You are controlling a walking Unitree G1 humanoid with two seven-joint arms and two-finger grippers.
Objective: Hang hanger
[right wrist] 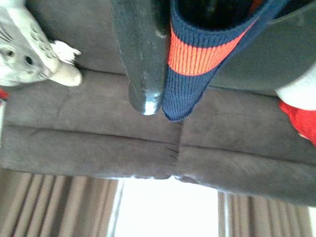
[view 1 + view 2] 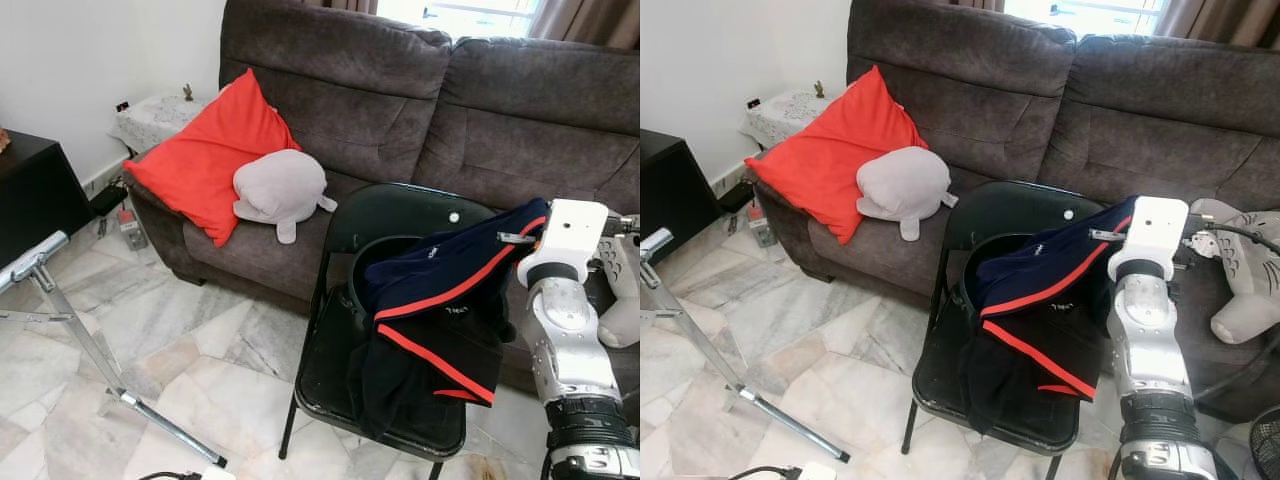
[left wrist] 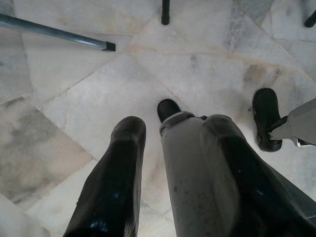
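Before us stands a black chair against a grey sofa, with a rack leg on the marble floor to the left. On the sofa lie a red cushion and two plush toys. A basin on the seat holds a navy garment; our right end effector pinches its cuff. The left end effector, fingers spread, hangs over the floor. We cannot make out a hanger.

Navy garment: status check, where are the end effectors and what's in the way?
Right end effector shut on navy garment, lifted above black chair. Left end effector open, hanging over floor. Garment's lower part draped on chair; no hanger visible.
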